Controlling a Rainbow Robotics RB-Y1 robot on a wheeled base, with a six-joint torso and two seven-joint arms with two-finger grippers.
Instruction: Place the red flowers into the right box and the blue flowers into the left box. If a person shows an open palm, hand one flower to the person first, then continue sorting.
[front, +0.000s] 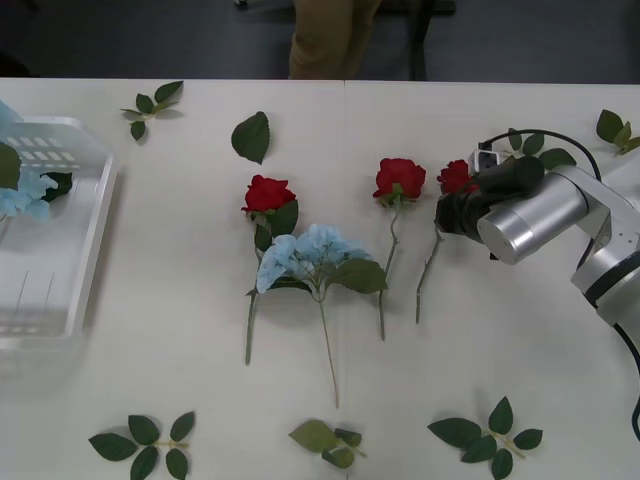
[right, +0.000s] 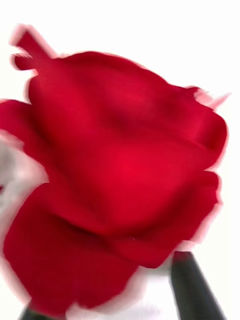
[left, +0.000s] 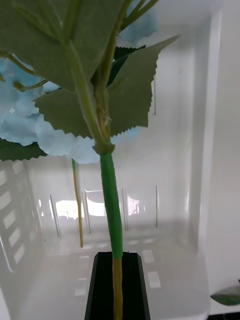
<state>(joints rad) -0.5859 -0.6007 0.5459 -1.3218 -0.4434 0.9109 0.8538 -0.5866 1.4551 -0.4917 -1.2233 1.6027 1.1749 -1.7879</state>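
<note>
My left gripper (left: 117, 257) is shut on the green stem of a blue flower (left: 30, 125) and holds it over the slotted bottom of the left box (left: 170, 210). That box (front: 90, 250) lies at the table's left edge with pale-blue petals (front: 22, 190) over it. My right gripper (front: 447, 213) hovers at the rightmost red flower (front: 455, 176). Its bloom (right: 120, 170) sits very close ahead of the black fingers (right: 192, 290), which stand apart. Two more red flowers (front: 267, 193) (front: 399, 177) and another blue flower (front: 315, 250) lie mid-table.
Loose green leaf sprigs lie about: far left (front: 148, 103), a single leaf (front: 251, 136), far right (front: 618, 128), and along the front edge (front: 145, 445) (front: 328, 440) (front: 487, 432). A person's khaki trousers (front: 330, 40) stand behind the table.
</note>
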